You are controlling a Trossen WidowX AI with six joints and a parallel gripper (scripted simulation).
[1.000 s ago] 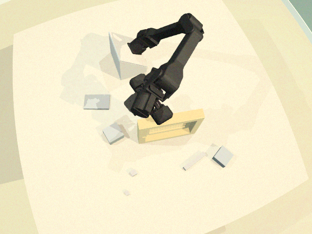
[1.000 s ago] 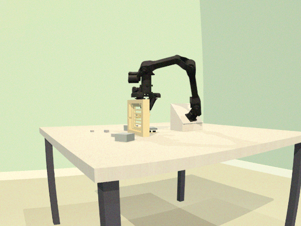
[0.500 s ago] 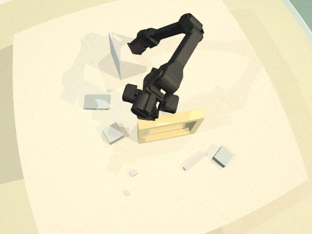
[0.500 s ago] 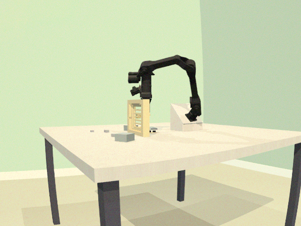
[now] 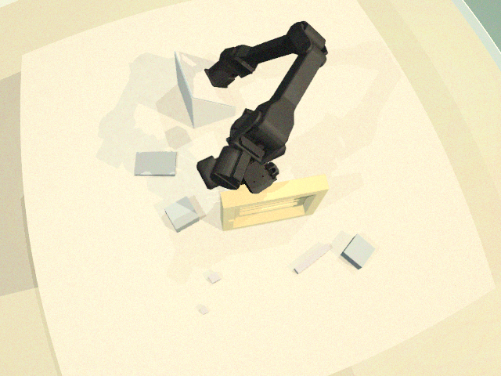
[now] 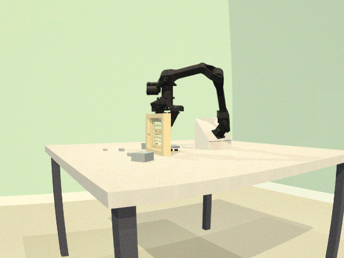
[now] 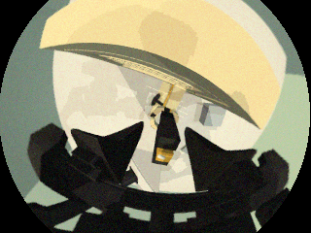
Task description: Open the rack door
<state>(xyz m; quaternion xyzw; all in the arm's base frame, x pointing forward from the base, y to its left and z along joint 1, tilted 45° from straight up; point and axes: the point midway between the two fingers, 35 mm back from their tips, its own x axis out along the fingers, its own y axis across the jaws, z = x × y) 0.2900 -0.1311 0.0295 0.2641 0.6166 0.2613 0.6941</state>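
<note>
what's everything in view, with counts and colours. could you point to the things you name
pale table (image 5: pixel 121 335) (image 6: pixel 194 169) (image 7: pixel 87 109): one, cream, under everything
upright yellow rectangular frame (image 5: pixel 299 184) (image 6: pixel 166 136) (image 7: pixel 233 44): one, standing mid-table
yellow slats (image 5: pixel 268 206) (image 6: pixel 157 136): several, seen through the frame
black bar with orange patch (image 7: pixel 166 131), likely the handle: one, wrist view centre
pale wedge (image 5: pixel 214 113) (image 6: pixel 200 136): one, near arm's base
flat grey rectangular plate (image 5: pixel 156 163) (image 6: pixel 174 145): one, between wedge and a block
grey square blocks (image 5: pixel 182 215) (image 5: pixel 358 251) (image 6: pixel 142 156): two, one past each frame end
thin pale bar (image 5: pixel 312 258) (image 6: pixel 129 153): one, beside a block
tiny pale pieces (image 5: pixel 214 277) (image 5: pixel 203 309) (image 6: pixel 121 149) (image 6: pixel 105 149): two, beyond the frame
walls (image 6: pixel 110 55): green, behind
floor (image 6: pixel 83 222): beige, below
arm (image 5: pixel 297 81) (image 6: pixel 188 71): one, black, over table
gripper (image 5: pixel 260 178) (image 6: pixel 171 124) (image 7: pixel 163 127): one, black, open, by frame's top
</note>
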